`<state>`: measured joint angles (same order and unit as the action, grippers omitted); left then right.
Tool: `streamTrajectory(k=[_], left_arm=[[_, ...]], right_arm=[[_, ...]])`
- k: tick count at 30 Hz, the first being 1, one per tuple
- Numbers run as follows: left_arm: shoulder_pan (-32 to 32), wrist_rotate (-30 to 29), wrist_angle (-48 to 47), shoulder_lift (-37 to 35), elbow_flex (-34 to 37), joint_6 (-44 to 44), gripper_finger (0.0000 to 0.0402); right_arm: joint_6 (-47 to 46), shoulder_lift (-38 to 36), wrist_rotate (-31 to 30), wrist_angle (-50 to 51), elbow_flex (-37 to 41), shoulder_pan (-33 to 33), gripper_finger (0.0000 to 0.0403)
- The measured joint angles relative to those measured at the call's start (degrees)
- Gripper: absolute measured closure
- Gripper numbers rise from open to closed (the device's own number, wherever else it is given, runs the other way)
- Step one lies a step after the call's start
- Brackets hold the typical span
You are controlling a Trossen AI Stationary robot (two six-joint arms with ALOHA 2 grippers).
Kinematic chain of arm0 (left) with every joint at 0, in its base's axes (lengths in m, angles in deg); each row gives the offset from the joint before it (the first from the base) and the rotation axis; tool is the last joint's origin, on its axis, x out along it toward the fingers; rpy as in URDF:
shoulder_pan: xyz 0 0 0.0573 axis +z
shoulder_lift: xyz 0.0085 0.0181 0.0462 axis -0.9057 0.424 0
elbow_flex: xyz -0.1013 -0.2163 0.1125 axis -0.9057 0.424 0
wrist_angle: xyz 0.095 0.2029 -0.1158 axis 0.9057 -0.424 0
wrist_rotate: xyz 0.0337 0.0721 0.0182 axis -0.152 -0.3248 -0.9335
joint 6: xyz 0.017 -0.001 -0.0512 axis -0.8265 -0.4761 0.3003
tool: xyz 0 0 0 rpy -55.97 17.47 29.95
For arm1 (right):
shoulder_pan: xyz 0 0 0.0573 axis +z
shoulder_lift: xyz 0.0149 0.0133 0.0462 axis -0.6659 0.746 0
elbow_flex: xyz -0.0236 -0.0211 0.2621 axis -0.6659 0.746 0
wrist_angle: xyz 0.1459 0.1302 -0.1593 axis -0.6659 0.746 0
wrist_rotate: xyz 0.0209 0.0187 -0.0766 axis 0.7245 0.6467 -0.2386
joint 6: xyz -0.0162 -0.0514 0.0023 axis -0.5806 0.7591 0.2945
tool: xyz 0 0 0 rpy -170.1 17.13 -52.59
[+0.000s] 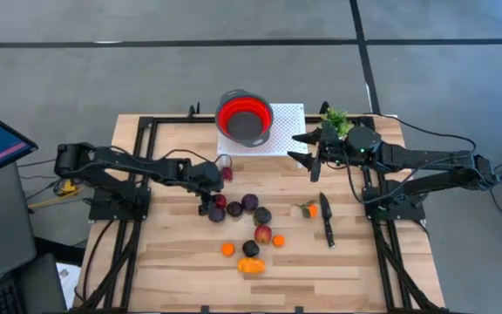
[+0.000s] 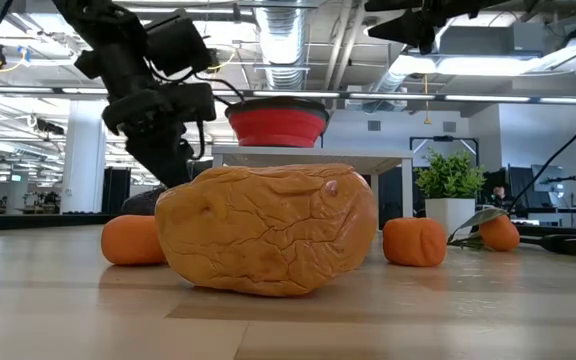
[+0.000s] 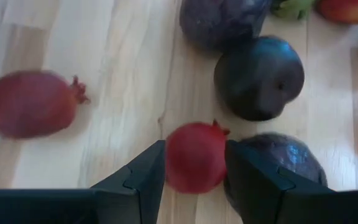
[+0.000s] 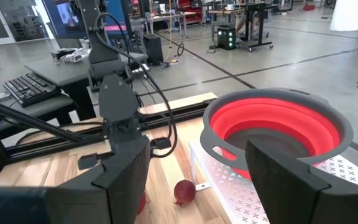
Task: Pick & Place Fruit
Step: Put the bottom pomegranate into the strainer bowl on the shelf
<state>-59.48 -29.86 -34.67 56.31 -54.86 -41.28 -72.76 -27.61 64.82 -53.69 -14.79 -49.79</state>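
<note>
Several toy fruits lie in a cluster at the table's middle: dark plums [image 1: 249, 202] [image 3: 260, 74], small oranges [image 1: 227, 249] [image 2: 133, 240] and a larger orange piece [image 1: 251, 265] [image 2: 268, 230]. My left gripper [image 1: 213, 206] [image 3: 195, 162] is low at the cluster's left end, part open above a small red fruit [image 1: 220, 201] [image 3: 194, 155] with a little crown. A second red fruit [image 1: 227, 173] [image 3: 30, 102] lies farther back. My right gripper [image 1: 312, 153] [image 4: 201, 168] hangs open and high beside the red bowl [image 1: 245, 116] [image 4: 278, 124], with nothing between its fingers. My left gripper has its two fingers above the red fruit, one toward each opposite side [image 3: 171, 158], with the crown end [image 3: 219, 129] pointing away past the fingertips. The fingers slant down from the table's left. Whether the fruit's underside rests on the wood, I cannot tell.
The red bowl stands on a white perforated mat [image 1: 286, 122] at the back middle. A dark plum [image 3: 284, 165] sits just below the left gripper's finger. A black-handled knife [image 1: 327, 218] and a small orange [image 1: 308, 209] lie to the right; a potted plant [image 1: 335, 118] stands at the back right.
</note>
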Motion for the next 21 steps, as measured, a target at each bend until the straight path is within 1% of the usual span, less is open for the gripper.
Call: streamTrajectory(k=[6, 16, 18, 21], left_arm=[[-1.14, 0.16, 0.77, 1.55, 0.0, -0.04, 0.0243], [-1.63, 0.22, 2.96, 4.25, -0.28, -2.55, 0.0242], [-1.65, 0.31, 3.02, 3.94, -0.25, -3.78, 0.0238], [-1.64, 0.21, 2.51, 3.08, -0.06, -4.07, 0.0217]], right_arm=[[0.0, -0.02, 0.0, -0.12, 0.0, 0.0, 0.0143], [0.0, 0.0, 0.0, -0.14, 0.0, 0.01, 0.0143], [0.01, 0.0, 0.0, -0.14, 0.0, 0.0, 0.0143], [0.02, 0.0, 0.0, -0.14, 0.0, 0.02, 0.0143]])
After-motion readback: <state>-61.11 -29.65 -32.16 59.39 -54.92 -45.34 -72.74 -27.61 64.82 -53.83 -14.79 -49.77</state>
